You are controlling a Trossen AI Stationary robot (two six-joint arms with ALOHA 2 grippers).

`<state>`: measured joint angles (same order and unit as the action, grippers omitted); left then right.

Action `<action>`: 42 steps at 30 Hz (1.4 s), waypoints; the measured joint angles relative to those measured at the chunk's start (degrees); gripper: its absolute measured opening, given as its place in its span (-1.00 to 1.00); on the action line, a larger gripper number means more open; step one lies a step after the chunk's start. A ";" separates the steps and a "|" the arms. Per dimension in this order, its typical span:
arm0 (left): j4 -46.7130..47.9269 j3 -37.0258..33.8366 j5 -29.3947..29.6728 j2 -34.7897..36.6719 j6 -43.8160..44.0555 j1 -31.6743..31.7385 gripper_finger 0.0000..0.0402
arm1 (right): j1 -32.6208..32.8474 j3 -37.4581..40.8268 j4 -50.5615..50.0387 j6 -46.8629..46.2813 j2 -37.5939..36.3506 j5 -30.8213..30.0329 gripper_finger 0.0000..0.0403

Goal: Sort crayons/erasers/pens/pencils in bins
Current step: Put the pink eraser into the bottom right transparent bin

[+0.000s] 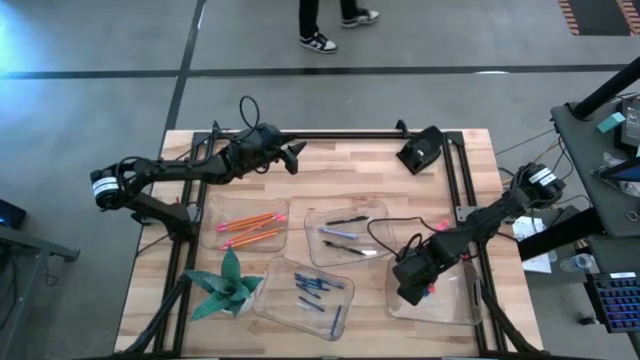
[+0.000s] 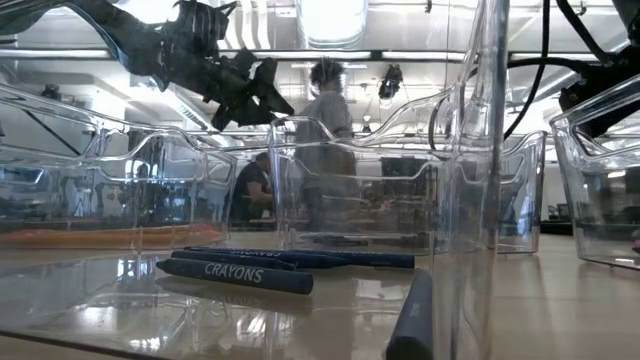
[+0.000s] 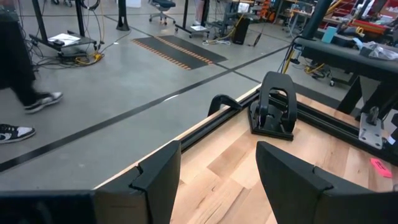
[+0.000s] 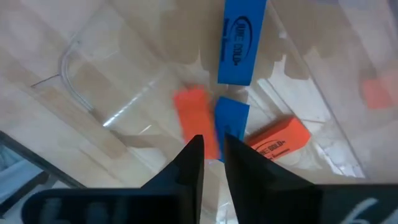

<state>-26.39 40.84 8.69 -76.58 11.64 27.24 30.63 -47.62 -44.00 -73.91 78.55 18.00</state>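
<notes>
Four clear bins stand on the wooden table. The far left bin (image 1: 250,225) holds orange pencils (image 1: 248,220). The middle far bin (image 1: 345,235) holds pens. The near middle bin (image 1: 305,290) holds blue crayons (image 2: 235,272). The near right bin (image 1: 450,300) holds blue erasers (image 4: 239,40) and orange erasers (image 4: 196,118). My right gripper (image 4: 213,155) hangs over this bin, fingers almost together, an orange eraser showing between them. My left gripper (image 1: 292,157) is open and empty above the table's far edge. A pink eraser (image 1: 438,226) lies on the table beside the right arm.
A green folded-paper plant (image 1: 225,285) stands at the near left. A black stand (image 1: 420,150) sits at the far right, also in the left wrist view (image 3: 273,112). A black rail frames the table's edge. A person's feet (image 1: 320,40) show on the floor beyond.
</notes>
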 joint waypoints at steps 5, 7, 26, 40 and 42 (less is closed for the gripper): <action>0.00 0.00 0.02 0.00 -0.02 0.00 -0.03 | -0.01 -1.35 -0.63 1.69 -1.01 1.82 -0.60; 0.02 0.00 0.02 0.00 -0.02 0.00 -0.03 | -0.02 -2.90 -0.64 3.82 -2.14 3.76 -0.56; -0.02 0.00 0.27 0.00 0.00 0.02 -0.03 | -11.13 -21.24 -38.96 15.06 -10.98 -34.91 -0.45; 0.00 0.00 0.20 0.00 0.13 0.00 -0.03 | -31.88 -6.58 -37.73 42.33 -10.17 -24.85 0.04; 0.02 0.00 0.17 0.00 0.15 0.00 -0.03 | -33.84 -4.80 -37.53 45.51 -10.19 -24.86 0.07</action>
<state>-26.37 40.84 8.86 -76.58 11.79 27.24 -3.21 -52.41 -81.53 -28.40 68.36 -6.86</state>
